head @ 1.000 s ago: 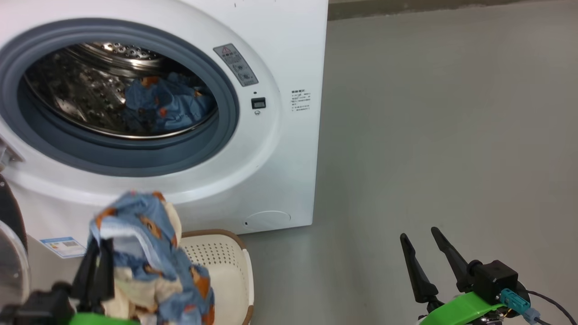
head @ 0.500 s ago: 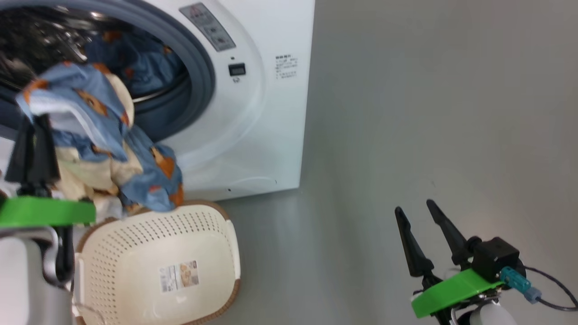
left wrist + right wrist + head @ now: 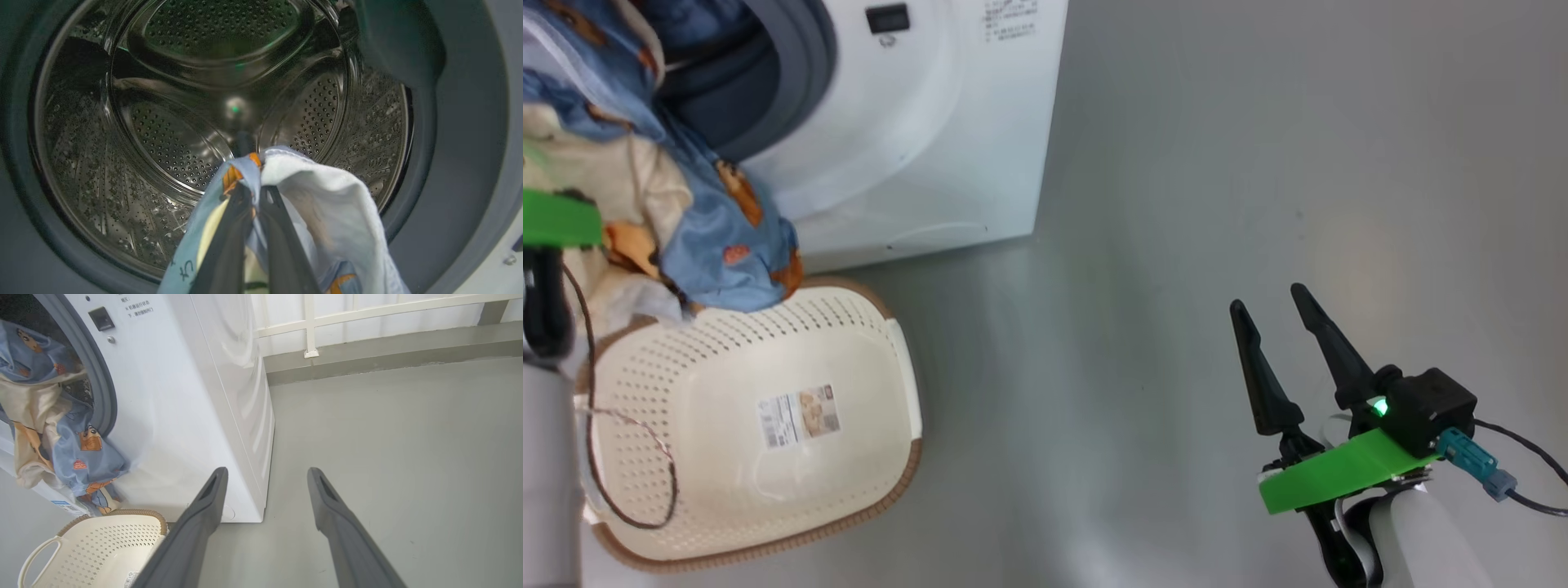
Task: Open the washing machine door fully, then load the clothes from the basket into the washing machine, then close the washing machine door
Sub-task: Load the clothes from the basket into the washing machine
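The left gripper (image 3: pixel 254 195) has carried the clothes (image 3: pixel 711 245) from over the basket (image 3: pixel 882 327) to the mouth of the washing machine (image 3: pixel 915 147). The machine is boxy and white around one perforated steel drum (image 3: pixel 163 134). The single cream perforated basket sits on the floor (image 3: pixel 1176 163) before it. The left fingers (image 3: pixel 229 245) clench soft blue-and-cream fabric. The right gripper (image 3: pixel 1267 297) has its two tapered fingers spread, empty.

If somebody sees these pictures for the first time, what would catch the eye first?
The blue and cream clothes stand out, pinched in the shut left gripper and hanging at the mouth of the washing machine, before its shiny steel drum. Below them the basket looks empty on the floor, while the right gripper stands open, apart at the right.
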Available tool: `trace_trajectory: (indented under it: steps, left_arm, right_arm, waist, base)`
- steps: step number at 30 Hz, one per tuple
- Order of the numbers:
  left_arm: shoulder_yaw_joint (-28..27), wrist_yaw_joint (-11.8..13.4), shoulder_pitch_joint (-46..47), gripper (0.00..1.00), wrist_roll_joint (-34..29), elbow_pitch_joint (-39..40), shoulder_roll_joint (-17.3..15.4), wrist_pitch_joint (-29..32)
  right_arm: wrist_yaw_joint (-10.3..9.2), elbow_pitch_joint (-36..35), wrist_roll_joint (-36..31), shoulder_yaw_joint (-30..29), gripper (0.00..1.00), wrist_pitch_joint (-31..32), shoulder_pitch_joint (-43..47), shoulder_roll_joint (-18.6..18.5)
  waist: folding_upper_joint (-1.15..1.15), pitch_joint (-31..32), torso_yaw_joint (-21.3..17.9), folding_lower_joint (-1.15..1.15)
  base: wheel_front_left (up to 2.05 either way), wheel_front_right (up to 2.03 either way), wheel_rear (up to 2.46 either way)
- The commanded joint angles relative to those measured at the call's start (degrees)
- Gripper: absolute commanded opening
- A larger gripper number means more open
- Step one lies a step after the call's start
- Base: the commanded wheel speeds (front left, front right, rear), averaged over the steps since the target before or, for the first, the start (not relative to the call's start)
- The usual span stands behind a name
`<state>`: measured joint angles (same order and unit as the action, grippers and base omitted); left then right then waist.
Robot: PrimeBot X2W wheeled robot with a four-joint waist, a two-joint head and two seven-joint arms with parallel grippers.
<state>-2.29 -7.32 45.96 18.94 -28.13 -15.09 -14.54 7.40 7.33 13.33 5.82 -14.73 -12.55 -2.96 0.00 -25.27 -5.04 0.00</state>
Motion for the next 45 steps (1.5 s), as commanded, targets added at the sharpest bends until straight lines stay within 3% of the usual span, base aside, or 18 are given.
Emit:
trace_trajectory:
  steps: [1,14,24,32,35,40,44,45]
  left_arm:
    - [-0.76,-0.17,2.44,0.0,0.69,0.18,-3.15,-0.46]
    - [8.76,-0.17,17.64,0.0,7.72,-17.45,-5.77,3.03]
    - [14.28,-0.17,27.29,0.0,11.15,-22.59,-10.64,5.67]
    - [14.5,-0.17,32.49,0.0,11.2,-18.98,-13.72,-0.14]
    - [11.63,-0.02,33.51,0.0,8.96,-13.53,-14.78,-0.41]
    - [6.45,-0.04,31.09,0.0,5.06,-5.77,-13.66,-0.44]
    - [4.9,-0.11,28.51,0.0,4.38,-6.87,-11.99,-0.45]
    - [4.78,-0.11,28.0,0.45,4.38,-7.95,-11.66,-0.45]
  right_arm:
    - [0.09,-1.45,0.26,1.62,1.0,-0.27,-0.52,0.08]
    - [0.09,-0.68,1.12,4.36,1.0,-0.27,-2.15,0.08]
    - [0.09,-0.83,2.43,6.47,1.0,-0.27,-2.48,0.08]
    - [0.09,-1.72,3.9,8.35,1.0,-0.27,-3.23,0.08]
    - [0.09,-2.17,4.25,8.89,1.0,-0.27,-3.26,0.08]
    - [0.09,-2.32,4.48,9.18,1.0,-0.27,-3.4,0.08]
    - [0.09,-2.02,4.58,9.16,1.0,-0.27,-3.62,0.08]
    - [0.09,-1.88,4.58,9.11,1.0,-0.27,-3.66,0.08]
  waist:
    - [0.0,-4.75,-1.08,0.0]
    - [0.0,-9.14,-1.79,0.0]
    - [0.0,-14.38,-4.09,0.0]
    - [0.0,-17.64,-5.92,0.0]
    - [0.0,-18.6,-6.62,0.0]
    - [0.0,-19.41,-7.1,0.0]
    - [0.0,-19.2,-6.96,0.0]
    - [0.0,-18.96,-6.82,0.0]
  base:
    - [0.0,0.0,0.0]
    - [0.0,0.0,0.0]
    - [0.0,0.0,0.0]
    - [0.0,0.0,0.0]
    - [0.0,0.0,0.0]
    - [0.0,0.0,0.0]
    - [0.0,0.0,0.0]
    - [0.0,0.0,0.0]
